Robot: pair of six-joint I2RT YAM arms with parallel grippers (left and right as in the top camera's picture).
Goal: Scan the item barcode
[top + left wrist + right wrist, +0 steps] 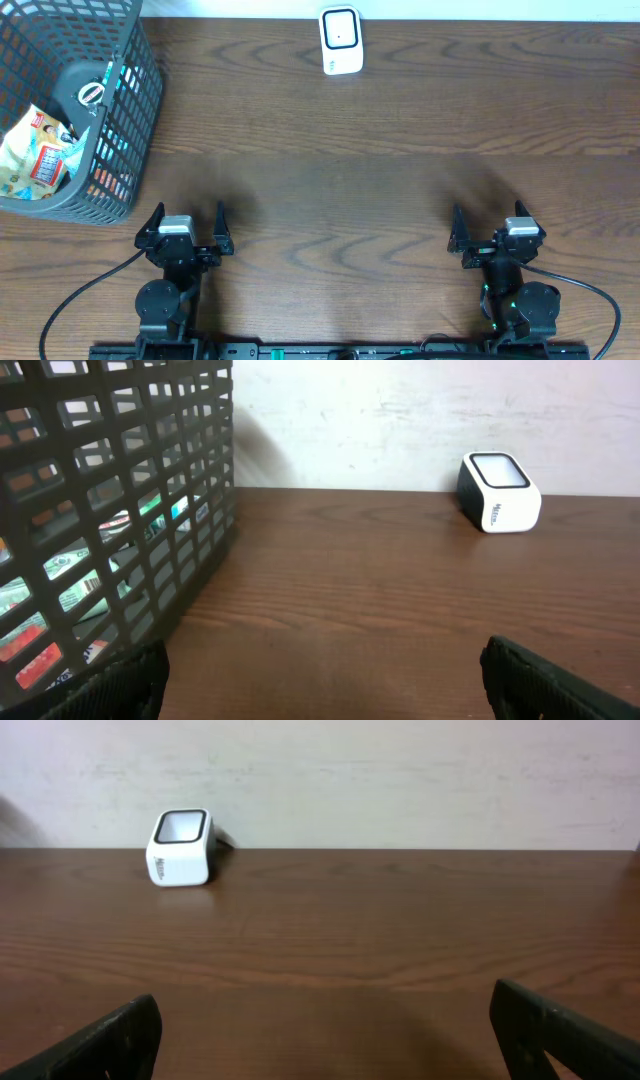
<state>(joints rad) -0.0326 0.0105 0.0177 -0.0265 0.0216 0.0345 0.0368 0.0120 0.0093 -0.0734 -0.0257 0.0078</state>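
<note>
Wooden table (350, 170) across the whole view. Grey mesh basket (125, 150) at the far left corner. Left gripper (190, 212) and right gripper (487, 215) raised at the near edge, both spread wide, gripping nothing. White scanner (340, 40) at the far edge, centre. Crinkled snack packet (35, 160) inside the basket, among other packs.
</note>
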